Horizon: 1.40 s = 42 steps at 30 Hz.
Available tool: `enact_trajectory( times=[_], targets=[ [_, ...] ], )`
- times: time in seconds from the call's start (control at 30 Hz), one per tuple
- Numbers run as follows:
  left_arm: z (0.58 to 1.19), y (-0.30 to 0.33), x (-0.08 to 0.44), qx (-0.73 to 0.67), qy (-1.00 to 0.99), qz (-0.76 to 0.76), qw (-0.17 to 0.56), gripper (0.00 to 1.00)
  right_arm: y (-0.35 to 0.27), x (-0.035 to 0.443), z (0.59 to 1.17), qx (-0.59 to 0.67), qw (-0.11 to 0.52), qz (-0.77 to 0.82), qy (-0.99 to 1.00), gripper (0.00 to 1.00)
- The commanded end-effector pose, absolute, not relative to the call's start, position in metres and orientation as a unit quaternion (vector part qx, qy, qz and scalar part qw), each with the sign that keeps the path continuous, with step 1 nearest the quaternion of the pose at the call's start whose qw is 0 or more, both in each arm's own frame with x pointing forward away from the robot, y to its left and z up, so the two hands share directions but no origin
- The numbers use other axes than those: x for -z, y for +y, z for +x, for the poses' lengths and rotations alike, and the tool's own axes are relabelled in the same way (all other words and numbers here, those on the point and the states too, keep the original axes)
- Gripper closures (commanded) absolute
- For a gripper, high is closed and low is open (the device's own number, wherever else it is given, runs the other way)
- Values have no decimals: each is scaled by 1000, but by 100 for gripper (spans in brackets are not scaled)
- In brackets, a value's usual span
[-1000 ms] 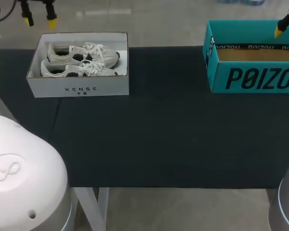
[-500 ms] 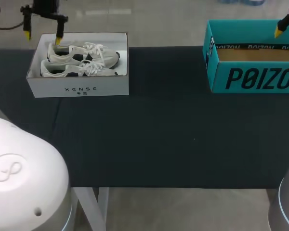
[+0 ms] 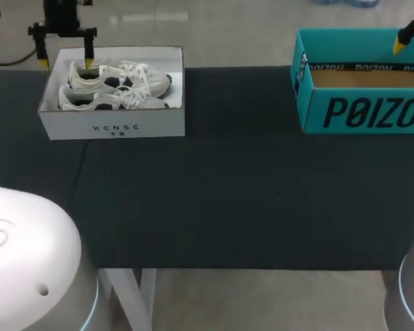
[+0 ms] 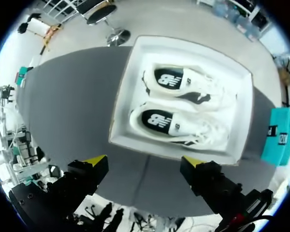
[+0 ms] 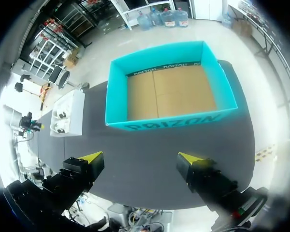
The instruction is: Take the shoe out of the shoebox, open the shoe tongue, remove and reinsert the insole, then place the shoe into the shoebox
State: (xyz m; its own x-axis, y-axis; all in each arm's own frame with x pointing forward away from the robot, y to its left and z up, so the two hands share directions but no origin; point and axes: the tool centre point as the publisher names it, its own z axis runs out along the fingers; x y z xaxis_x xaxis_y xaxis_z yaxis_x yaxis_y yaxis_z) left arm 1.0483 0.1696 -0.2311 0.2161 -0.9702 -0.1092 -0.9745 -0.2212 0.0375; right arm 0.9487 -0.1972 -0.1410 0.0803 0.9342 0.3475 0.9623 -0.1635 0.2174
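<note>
No step of the task is judged complete. Both shoes (image 3: 114, 100) are seen standing upright, side by side, inside the white shoebox (image 3: 114, 128), heels toward its left end. They are laced, and the dark insoles (image 4: 166, 79) are seated in the shoes.

The left tool (image 3: 65, 63) is held above the shoebox's far left corner with its fingers spread wide and nothing between them. In the head view one yellow tip is lined up with the heel of the far shoe (image 3: 117, 74) and the other is lined up outside the shoebox's left wall. No contact with a shoe is shown.

The right tool (image 5: 140, 158) is also spread wide and empty. It is held well apart from the shoebox, over an empty teal box (image 3: 359, 110) standing to the shoebox's right across the dark tabletop (image 3: 228, 193).

Everything is left to be done: a shoe is to be lifted out, its tongue opened, the insole pulled and refitted, and the shoe returned to the shoebox.
</note>
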Motion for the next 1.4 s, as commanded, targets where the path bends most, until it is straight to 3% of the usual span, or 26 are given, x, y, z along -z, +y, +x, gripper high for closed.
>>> enact_trajectory(
  times=[0.03,0.47,0.8,1.0,1.4],
  targets=[
    [1045,166,226,232,730,-642,44,0,-197,141,949,206,33,-735,-646,0],
    [1045,166,226,232,730,-642,44,0,-197,141,949,206,33,-735,-646,0],
    [1050,184,231,130,719,-682,28,0,-197,141,949,206,33,-735,-646,0],
    [1056,199,234,89,727,-680,-36,0,-197,141,949,206,33,-735,-646,0],
    [1059,205,236,68,728,-681,-32,0,-197,141,949,206,33,-735,-646,0]
  ],
)
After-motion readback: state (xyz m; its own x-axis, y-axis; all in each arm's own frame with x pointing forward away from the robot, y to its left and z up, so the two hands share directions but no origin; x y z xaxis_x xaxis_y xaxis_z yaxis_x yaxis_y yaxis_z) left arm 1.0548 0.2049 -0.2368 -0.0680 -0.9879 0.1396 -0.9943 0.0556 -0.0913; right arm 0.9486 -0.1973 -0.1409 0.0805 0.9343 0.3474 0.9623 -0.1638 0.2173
